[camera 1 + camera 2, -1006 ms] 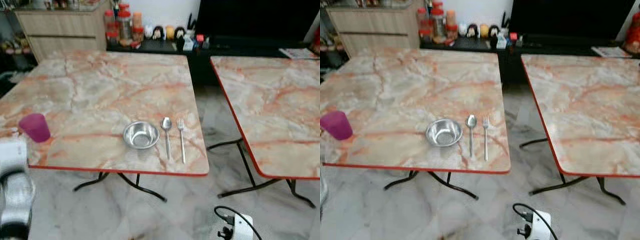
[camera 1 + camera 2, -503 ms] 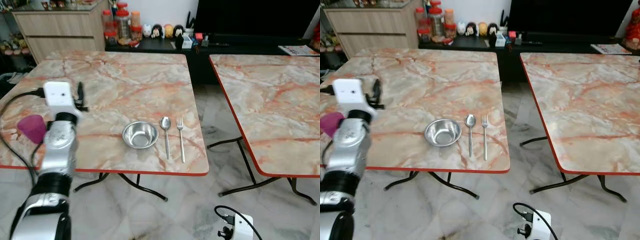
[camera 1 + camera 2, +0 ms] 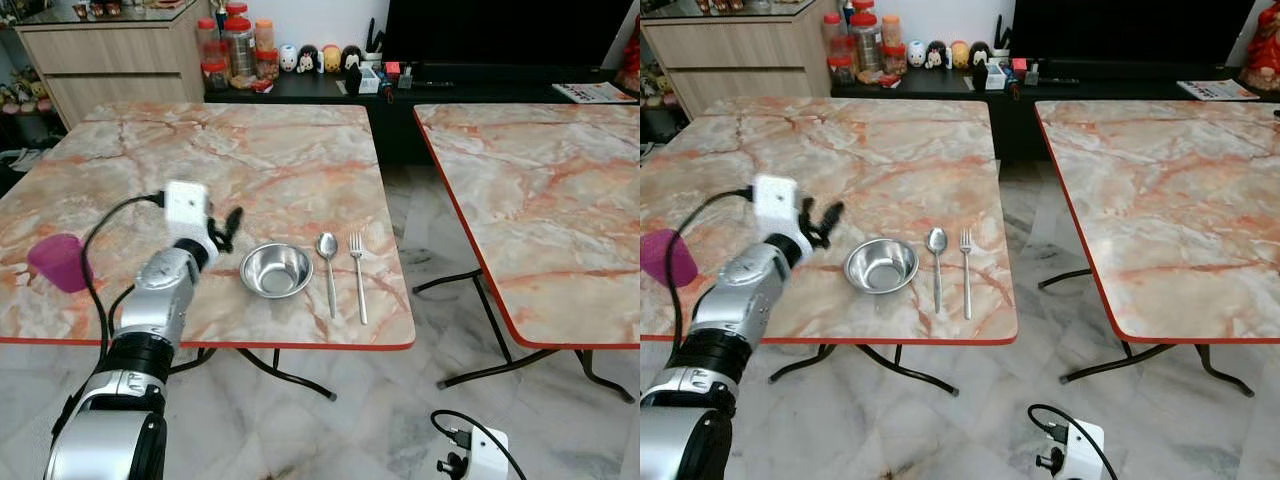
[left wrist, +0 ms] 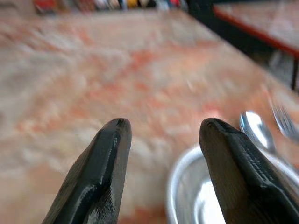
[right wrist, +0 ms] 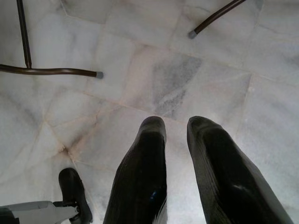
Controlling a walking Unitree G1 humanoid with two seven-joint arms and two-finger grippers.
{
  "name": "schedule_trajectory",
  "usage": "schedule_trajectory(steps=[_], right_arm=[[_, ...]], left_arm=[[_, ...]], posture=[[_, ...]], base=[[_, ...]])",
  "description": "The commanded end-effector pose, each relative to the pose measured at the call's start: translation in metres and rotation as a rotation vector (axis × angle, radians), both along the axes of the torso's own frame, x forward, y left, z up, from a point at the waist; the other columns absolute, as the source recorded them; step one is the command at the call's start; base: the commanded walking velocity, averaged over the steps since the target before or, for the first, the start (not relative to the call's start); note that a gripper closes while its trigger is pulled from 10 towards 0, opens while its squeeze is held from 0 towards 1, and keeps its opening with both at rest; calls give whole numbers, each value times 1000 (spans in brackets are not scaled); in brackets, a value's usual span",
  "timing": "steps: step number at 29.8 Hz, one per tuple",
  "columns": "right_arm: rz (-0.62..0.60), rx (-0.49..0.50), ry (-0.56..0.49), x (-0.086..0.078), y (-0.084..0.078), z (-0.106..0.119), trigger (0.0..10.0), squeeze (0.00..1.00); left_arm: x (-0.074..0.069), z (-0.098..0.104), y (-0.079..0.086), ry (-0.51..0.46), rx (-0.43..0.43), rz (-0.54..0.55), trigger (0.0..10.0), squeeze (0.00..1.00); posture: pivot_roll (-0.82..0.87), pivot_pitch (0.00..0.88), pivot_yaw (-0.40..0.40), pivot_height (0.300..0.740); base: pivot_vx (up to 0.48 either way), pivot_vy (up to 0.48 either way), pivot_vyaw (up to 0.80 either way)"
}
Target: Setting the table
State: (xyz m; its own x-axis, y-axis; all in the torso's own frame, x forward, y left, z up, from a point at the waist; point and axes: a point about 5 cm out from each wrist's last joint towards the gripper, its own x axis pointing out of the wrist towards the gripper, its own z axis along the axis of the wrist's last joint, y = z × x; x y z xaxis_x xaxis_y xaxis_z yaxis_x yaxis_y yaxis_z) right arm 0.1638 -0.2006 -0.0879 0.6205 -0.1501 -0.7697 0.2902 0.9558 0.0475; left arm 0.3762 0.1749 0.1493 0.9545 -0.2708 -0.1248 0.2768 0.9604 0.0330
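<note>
left fingers (image 4: pixel 163 140): spread apart, nothing between them; held over the near worktop just left of the bowl, tips aimed toward it
left finger pads (image 4: pixel 105 158): black, blurred in the wrist view; the bowl's rim showed just past the right-hand one
left arm (image 3: pixel 160 300): silver, reaching up from the near edge over the worktop, a white box on the wrist and a black cable looping off to the left
bowl (image 3: pixel 276 270): steel, upright, on the worktop near its front edge, close to the fingertips but apart from them
spoon (image 3: pixel 328 262): just right of the bowl, lying straight, scoop end away from the robot
fork (image 3: pixel 357 277): just right of the spoon, parallel to it, tines away from the robot
cup (image 3: pixel 58 262): pink, upright, near the worktop's left front edge, well apart from the bowl, to the left of the arm
worktop (image 3: pixel 290 160): square, orange-veined marble pattern, red rim, black legs
second worktop (image 3: pixel 540 190): same pattern, to the right across a gap of floor
right fingers (image 5: pixel 176 135): close together with a narrow gap, holding nothing, hanging low over the floor
floor (image 5: pixel 154 79): pale marble tiles; black table feet showed past the right fingers
right wrist: a white box with a black cord, held above the floor at the near right
back shelf (image 3: pixel 300 85): dark, low, with jars and small figures; a wooden cabinet stood to its left
</note>
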Motion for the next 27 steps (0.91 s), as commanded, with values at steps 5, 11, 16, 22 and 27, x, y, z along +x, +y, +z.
schedule_trajectory(steps=[5, 11, 16, 22, 27], right_arm=[[-4, -1, 4, 0, 0, 0, 10000, 0], [2, 0, 11, -2, 1, -1, 10000, 0], [-1, 1, 11, -3, 2, -2, 10000, 0], [-9, 2, 17, -7, 1, -3, 10000, 0], [-15, 5, 17, -8, 2, -3, 10000, 0]], left_arm=[[-4, -18, -9, 133, 41, -76, 10000, 0], [-9, -26, -8, 190, 43, -86, 10000, 0], [-8, -27, -8, 208, 40, -77, 10000, 0], [-8, -30, -12, 234, 36, -78, 10000, 0], [-7, -38, -28, 300, 18, -90, 10000, 0]], posture=[[-1, 0, 14, 740], [3, 0, 15, 740], [3, 0, 7, 740], [3, 0, 5, 740], [-2, 0, 11, 740]], base=[[0, 0, 0], [0, 0, 0], [0, 0, 0], [0, 0, 0], [0, 0, 0]])
